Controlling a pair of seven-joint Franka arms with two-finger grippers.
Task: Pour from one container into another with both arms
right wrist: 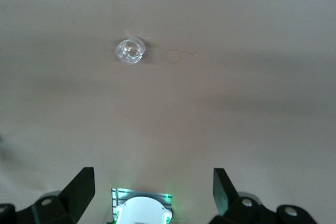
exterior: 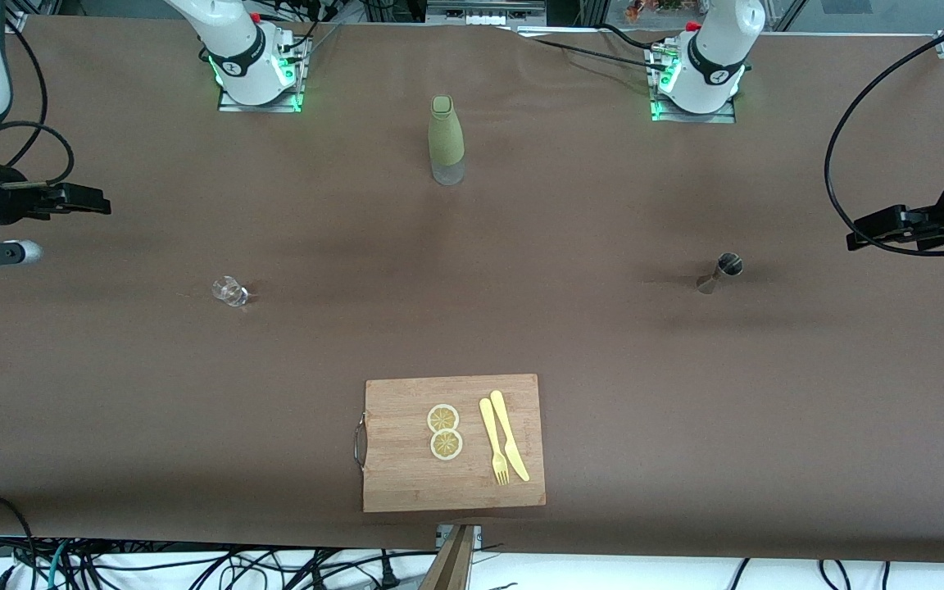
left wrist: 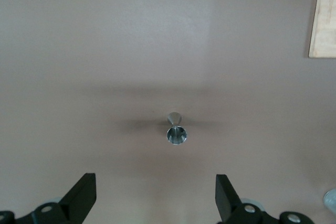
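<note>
A tall green bottle (exterior: 446, 139) with a clear bottom stands mid-table between the two arm bases. A small clear glass (exterior: 230, 291) sits toward the right arm's end and also shows in the right wrist view as the glass (right wrist: 129, 51). A metal jigger (exterior: 722, 272) stands toward the left arm's end, and the left wrist view looks down on the jigger (left wrist: 177, 129). My right gripper (exterior: 70, 201) hangs open high over its end of the table, empty (right wrist: 153, 192). My left gripper (exterior: 890, 228) hangs open over its own end, empty (left wrist: 156, 198).
A wooden cutting board (exterior: 406, 483) lies nearest the front camera, carrying two lemon slices (exterior: 444, 431) and a yellow fork and knife (exterior: 503, 442). The board's corner (left wrist: 323, 19) shows in the left wrist view. The right arm's base (right wrist: 142, 211) shows in the right wrist view.
</note>
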